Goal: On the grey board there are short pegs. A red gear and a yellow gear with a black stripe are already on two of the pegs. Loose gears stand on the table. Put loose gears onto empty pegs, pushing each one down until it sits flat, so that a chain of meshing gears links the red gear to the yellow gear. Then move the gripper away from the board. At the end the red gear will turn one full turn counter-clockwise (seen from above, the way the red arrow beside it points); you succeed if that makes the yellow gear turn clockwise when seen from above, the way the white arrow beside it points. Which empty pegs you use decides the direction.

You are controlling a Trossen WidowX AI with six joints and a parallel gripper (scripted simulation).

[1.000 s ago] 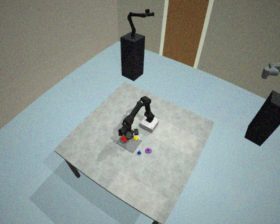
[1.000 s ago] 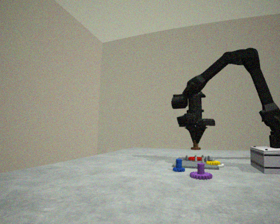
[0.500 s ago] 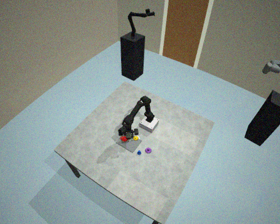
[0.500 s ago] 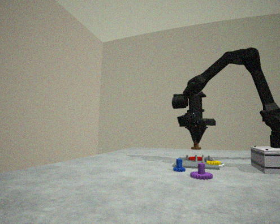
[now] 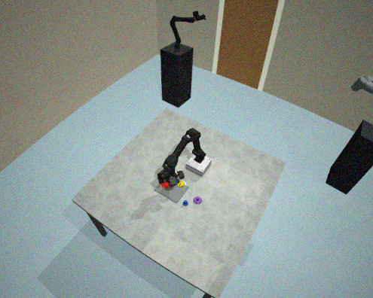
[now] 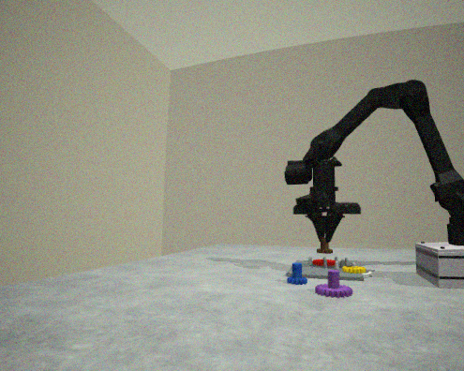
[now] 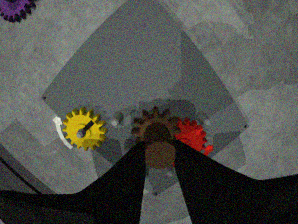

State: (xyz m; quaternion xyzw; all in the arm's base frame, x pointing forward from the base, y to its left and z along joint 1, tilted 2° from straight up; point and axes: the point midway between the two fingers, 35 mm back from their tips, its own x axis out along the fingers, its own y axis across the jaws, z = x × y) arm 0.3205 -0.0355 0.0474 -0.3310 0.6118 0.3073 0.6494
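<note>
My gripper [image 6: 324,240] [image 7: 158,145] is shut on the stem of a brown gear [image 6: 324,251] [image 7: 156,120] and holds it upright above the grey board [image 5: 172,193] [image 7: 135,60]. The red gear [image 5: 165,185] [image 6: 321,262] [image 7: 191,135] sits on the board; in the wrist view the brown gear partly covers it. The yellow gear [image 5: 182,183] [image 6: 354,270] [image 7: 84,128] with its black stripe sits on the board too. A peg [image 7: 120,119] shows between the yellow and brown gears. Pegs under the brown gear are hidden.
A purple gear [image 5: 197,200] [image 6: 334,290] [image 7: 16,9] and a small blue gear [image 5: 185,203] [image 6: 297,280] stand on the table [image 5: 228,233] beside the board. The arm's white base [image 5: 199,165] [image 6: 448,264] stands behind the board. The white arrow [image 7: 61,132] curves beside the yellow gear.
</note>
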